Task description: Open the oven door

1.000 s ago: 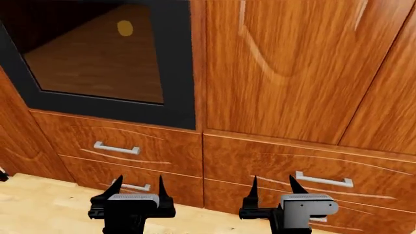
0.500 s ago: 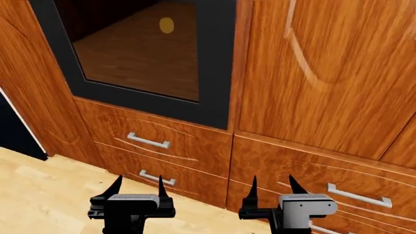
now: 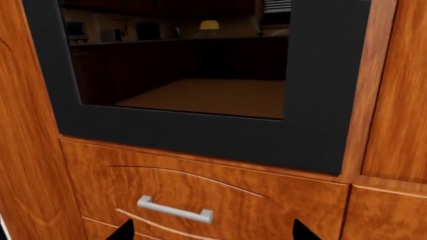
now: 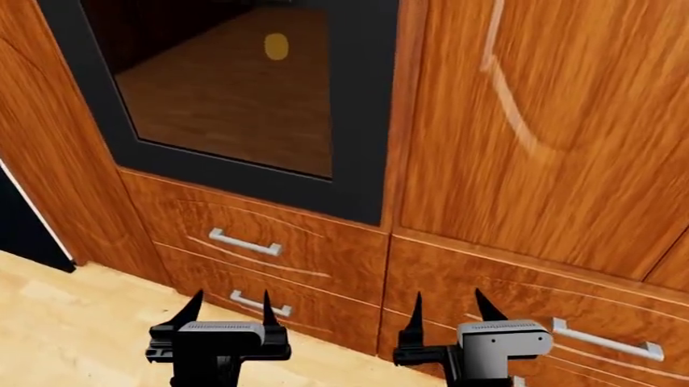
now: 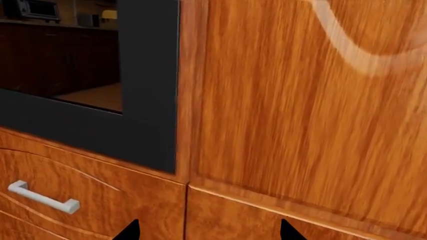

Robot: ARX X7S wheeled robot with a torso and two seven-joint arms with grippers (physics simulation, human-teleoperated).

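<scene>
The oven door is a black-framed panel with a dark glass window, set in the reddish wood cabinetry at the upper left of the head view. It also fills the left wrist view as the oven door and the edge of the right wrist view as the oven door. Its bar handle is out of view. My left gripper and right gripper hang low, well short of the cabinets. Both are open and hold nothing. In the wrist views only the fingertips and the fingertips show.
Below the oven door are two wooden drawers with silver handles. A tall wooden cabinet door stands to its right, above a drawer with a handle. Light wood floor lies at lower left, beside a dark gap.
The head view has shifted so the cabinetry slid to the right, then settled. A dark gap has appeared at the left edge. Both grippers keep their open pose.
</scene>
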